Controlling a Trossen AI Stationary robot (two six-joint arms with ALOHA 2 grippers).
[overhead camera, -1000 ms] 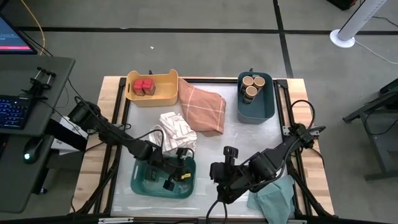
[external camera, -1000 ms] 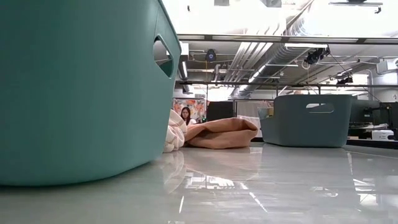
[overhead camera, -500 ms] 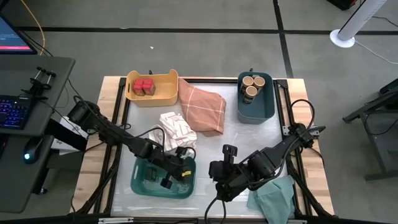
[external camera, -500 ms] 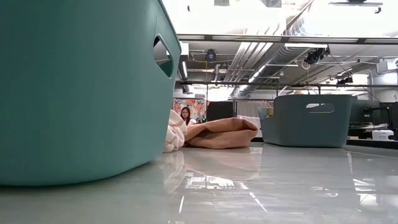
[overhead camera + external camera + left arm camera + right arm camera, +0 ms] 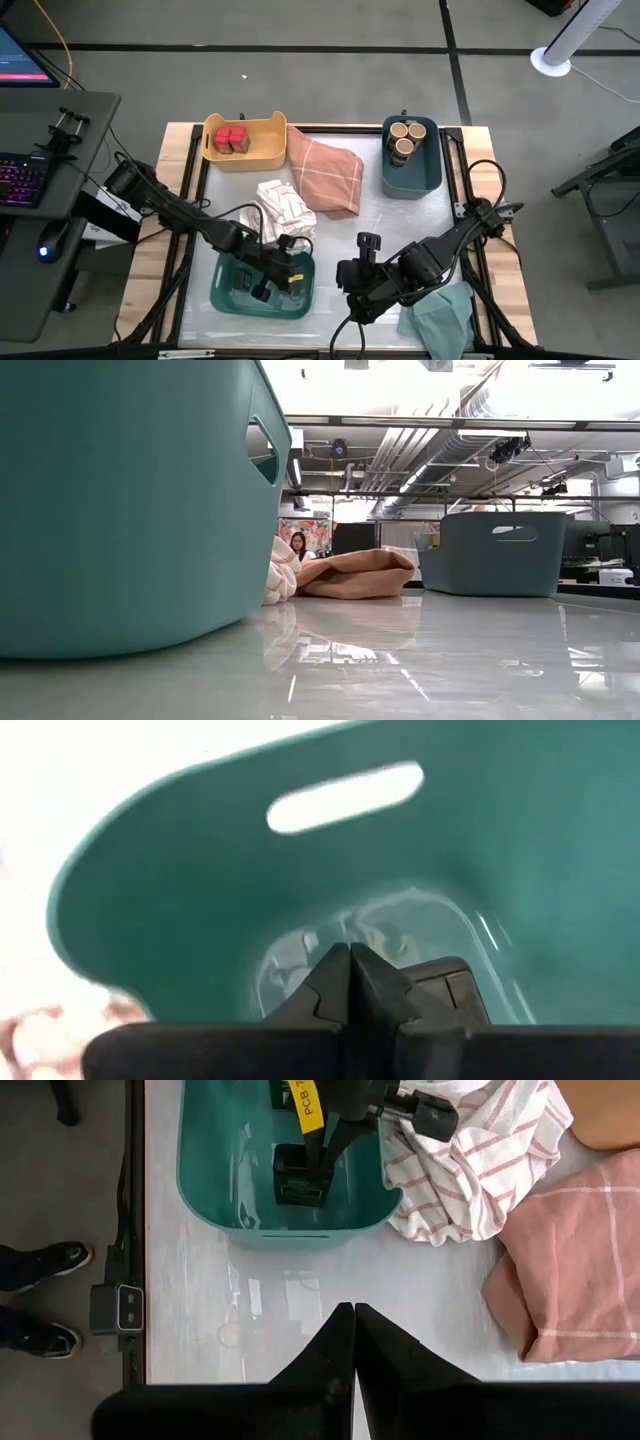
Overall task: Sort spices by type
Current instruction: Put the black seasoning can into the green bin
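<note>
My left gripper (image 5: pixel 258 292) (image 5: pixel 350 955) reaches down into the teal bin (image 5: pixel 225 290) (image 5: pixel 210 1190), fingers shut. A small black block (image 5: pixel 450 982) (image 5: pixel 292 1185) lies on the bin floor right beside its fingers. My right gripper (image 5: pixel 348 285) (image 5: pixel 352 1312) is shut and hangs over bare table to the right of the teal bin. Red-topped boxes (image 5: pixel 232 140) sit in the yellow bin (image 5: pixel 262 150). Tan-topped round jars (image 5: pixel 405 135) stand in the blue bin (image 5: pixel 415 175). My left gripper's shut fingers (image 5: pixel 375 982) point down at the teal bin's floor, close against the black block's side (image 5: pixel 432 978). Whether a finger touches the block, I cannot tell.
A striped cloth (image 5: pixel 285 208) lies bunched just beyond the teal bin, and an orange cloth (image 5: pixel 325 175) lies beside it toward the far edge. A green cloth (image 5: pixel 440 315) lies at the near right corner. Bare table (image 5: pixel 400 225) shows in the middle and right.
My left gripper has shifted a little toward the table's left edge inside the teal bin. The right arm has kept still.
</note>
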